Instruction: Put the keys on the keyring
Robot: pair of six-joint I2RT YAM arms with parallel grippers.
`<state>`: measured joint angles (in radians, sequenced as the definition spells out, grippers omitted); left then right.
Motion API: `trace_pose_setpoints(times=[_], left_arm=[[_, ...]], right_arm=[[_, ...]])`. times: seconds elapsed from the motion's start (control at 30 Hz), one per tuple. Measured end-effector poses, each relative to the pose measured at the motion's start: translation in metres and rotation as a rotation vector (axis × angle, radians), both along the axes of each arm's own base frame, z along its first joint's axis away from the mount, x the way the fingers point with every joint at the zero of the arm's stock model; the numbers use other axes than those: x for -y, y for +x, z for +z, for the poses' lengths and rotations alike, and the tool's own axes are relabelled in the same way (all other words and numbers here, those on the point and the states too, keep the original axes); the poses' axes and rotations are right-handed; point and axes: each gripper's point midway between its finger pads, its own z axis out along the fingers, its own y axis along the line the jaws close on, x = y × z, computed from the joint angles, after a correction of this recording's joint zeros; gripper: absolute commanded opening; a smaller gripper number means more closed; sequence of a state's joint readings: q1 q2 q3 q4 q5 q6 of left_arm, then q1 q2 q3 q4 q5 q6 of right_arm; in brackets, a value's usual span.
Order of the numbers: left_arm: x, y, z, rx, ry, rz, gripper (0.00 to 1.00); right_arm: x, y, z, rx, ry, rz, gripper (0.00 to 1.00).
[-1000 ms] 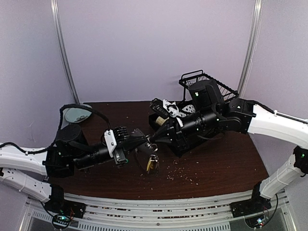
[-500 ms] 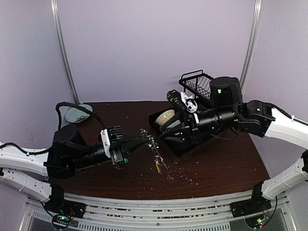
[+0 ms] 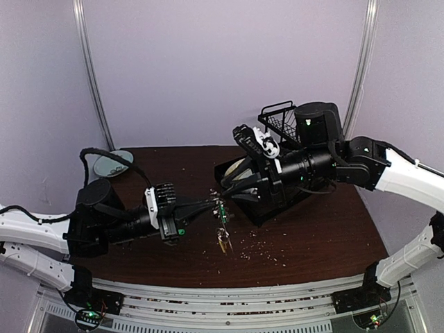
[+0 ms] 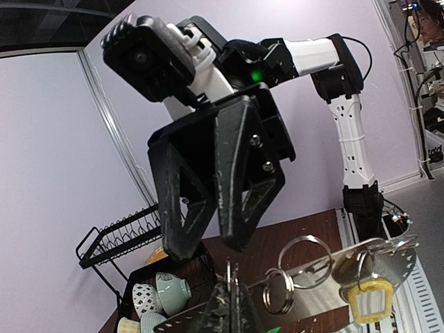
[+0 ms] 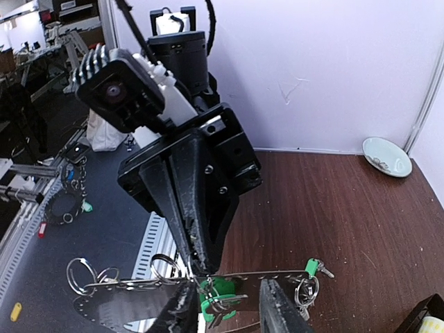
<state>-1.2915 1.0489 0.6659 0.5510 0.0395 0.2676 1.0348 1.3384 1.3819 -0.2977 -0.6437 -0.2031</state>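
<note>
Nearest, the yellow-headed key point(image 4: 366, 303) hangs lowest from the keyring point(image 4: 316, 291), over the crumb-strewn desk point(image 3: 312, 243). The left tool point(image 3: 210, 204) is clamped tight on the keyring's thin silver edge and holds it out level toward the right. The keys point(image 3: 222, 215), among them a green tag point(image 5: 218, 288) and a green-headed key point(image 5: 313, 266), dangle from small split rings beneath it. Just beyond and above, the right tool point(image 4: 202, 246) hovers by the keyring with its fingers apart and nothing between them. The step looks like a fresh approach by the right tool, so the left grip should be firm and the ring level. The right tool should come in slowly, take one key by its head, leave the hole free, and avoid knocking the hanging bunch into a swing. Farther back stands a black rack point(image 3: 288, 118), and at the far left lies a small plate point(image 3: 111, 164).
</note>
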Motion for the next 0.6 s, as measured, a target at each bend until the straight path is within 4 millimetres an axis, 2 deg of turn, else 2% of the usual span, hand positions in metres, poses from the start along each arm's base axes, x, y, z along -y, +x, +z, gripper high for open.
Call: trace_pose_setpoints(times=[0.13,0.23,0.37,0.43,0.53,0.6], left_arm=[[0.0012,0.0,0.0,0.0,0.003,-0.002,0.0],[0.0021,0.0002,0.0034,0.001,-0.002,-0.002,0.0],[0.0021,0.0003,0.0048,0.002,-0.004,-0.002,0.0],[0.0021,0.0003,0.0048,0.002,-0.004,-0.002,0.0],[0.0021,0.0003,0.0047,0.001,-0.004,-0.002,0.0],[0.0021,0.0003,0.0047,0.001,-0.004,-0.002,0.0]], right_arm=[[0.0019,-0.0085,-0.0026,-0.008,-0.01,0.046,0.36],[0.0021,-0.0104,-0.0031,-0.013,-0.012,0.055,0.22],[0.0004,-0.0086,0.0002,-0.019,0.003,0.043,0.16],[-0.0003,-0.0083,0.0025,-0.015,0.013,0.043,0.17],[-0.0011,-0.0081,0.0043,-0.016,0.02,0.043,0.26],[-0.0012,-0.0085,0.0041,-0.019,0.02,0.046,0.27]])
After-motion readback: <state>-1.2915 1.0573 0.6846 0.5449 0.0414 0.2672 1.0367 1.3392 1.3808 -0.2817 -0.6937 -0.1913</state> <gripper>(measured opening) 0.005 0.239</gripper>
